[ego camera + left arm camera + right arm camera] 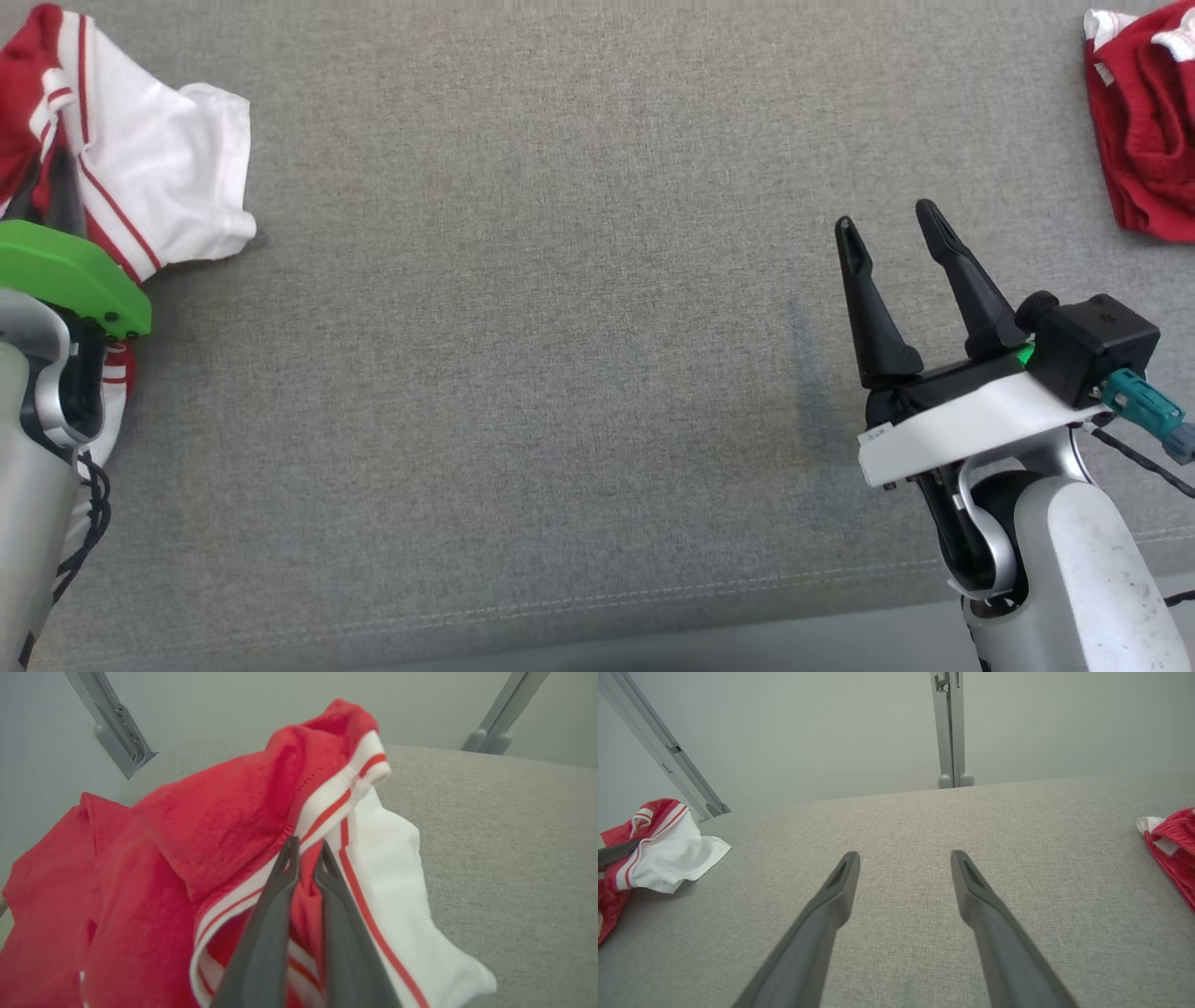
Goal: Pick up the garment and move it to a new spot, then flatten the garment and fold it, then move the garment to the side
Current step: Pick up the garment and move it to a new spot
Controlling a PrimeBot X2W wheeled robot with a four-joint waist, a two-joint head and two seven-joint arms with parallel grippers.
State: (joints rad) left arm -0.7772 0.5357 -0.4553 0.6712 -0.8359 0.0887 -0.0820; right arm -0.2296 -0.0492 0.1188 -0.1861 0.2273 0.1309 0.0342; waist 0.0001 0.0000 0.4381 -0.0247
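Head view: high above, looking steeply down on a flat grey woven fabric surface [560, 327] from its near edge. Left wrist view: very close over a crumpled red and white striped cloth garment [224, 826] at the surface's left side, facing the surface's far edge. Right wrist view: low over the surface's near right part, facing the same far edge. All three share that garment and the surface.
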